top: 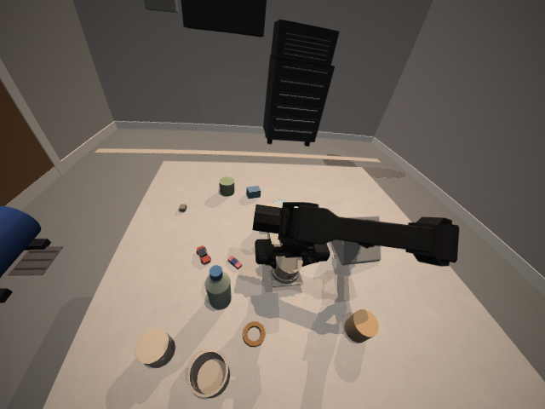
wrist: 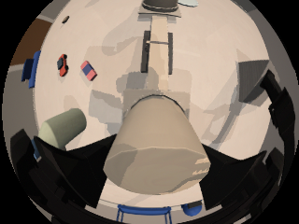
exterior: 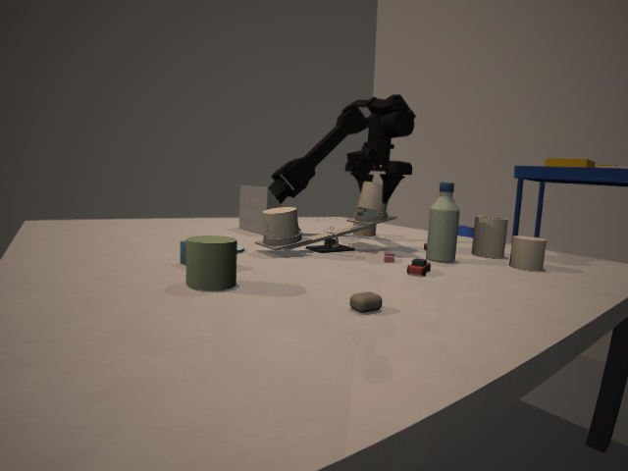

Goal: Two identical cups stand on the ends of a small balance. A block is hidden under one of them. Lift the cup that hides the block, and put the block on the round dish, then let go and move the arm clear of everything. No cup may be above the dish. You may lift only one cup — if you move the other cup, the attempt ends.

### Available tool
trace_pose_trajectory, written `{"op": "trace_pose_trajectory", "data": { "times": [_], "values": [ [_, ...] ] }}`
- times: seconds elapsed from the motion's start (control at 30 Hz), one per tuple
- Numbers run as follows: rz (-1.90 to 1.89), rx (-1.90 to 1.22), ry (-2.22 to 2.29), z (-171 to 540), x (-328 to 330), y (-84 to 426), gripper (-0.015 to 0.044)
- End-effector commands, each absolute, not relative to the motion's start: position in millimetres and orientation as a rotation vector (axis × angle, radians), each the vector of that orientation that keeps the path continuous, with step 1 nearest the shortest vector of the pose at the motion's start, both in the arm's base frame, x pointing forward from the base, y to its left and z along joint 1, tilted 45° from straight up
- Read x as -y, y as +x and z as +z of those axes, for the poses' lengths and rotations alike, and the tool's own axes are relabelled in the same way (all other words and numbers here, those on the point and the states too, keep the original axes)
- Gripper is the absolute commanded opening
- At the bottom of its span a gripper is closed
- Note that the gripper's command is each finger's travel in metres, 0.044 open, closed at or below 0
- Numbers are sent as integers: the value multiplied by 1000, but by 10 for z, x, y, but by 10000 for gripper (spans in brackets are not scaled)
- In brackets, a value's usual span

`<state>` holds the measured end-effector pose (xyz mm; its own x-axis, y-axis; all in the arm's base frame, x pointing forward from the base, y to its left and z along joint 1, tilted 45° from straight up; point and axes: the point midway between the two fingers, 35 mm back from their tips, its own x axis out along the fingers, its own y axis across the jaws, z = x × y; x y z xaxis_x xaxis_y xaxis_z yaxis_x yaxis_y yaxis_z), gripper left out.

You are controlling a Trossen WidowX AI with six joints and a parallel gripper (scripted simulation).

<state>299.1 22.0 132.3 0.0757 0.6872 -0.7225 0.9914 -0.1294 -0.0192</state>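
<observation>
My gripper [top: 288, 262] [exterior: 376, 196] [wrist: 156, 142] is shut on the beige cup [top: 288, 267] [exterior: 371, 193] [wrist: 156, 123] at the near end of the balance [exterior: 319, 237] [wrist: 160, 28]. In the exterior view this cup is tilted, with its lower edge slightly above its seat. A pale teal patch [exterior: 371, 212], perhaps the block, shows under that edge. The held cup's end of the beam is high. The other cup [exterior: 281, 225] [wrist: 160, 5] stands on the low end, leaning with it; the arm hides it in the top view. The pale round dish [top: 279, 203] [wrist: 188, 2] lies beyond that end, partly hidden.
A green bottle [top: 218, 290] [exterior: 443, 231] [wrist: 63, 128] and two toy cars [top: 203, 255] [top: 235, 262] stand to one side, a grey panel [exterior: 253, 207] [wrist: 252, 79] on the other. A green cylinder [top: 226, 187] [exterior: 211, 263] and blue box [top: 253, 192] are near the dish.
</observation>
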Motion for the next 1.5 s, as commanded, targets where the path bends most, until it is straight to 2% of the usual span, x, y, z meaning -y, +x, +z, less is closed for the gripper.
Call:
{"op": "trace_pose_trajectory", "data": {
  "times": [0.0,1.47],
  "values": [
    [-793,-1647,1882,1407,-176,3028,0],
    [-802,-1652,1906,1818,187,2903,0]
  ]
}}
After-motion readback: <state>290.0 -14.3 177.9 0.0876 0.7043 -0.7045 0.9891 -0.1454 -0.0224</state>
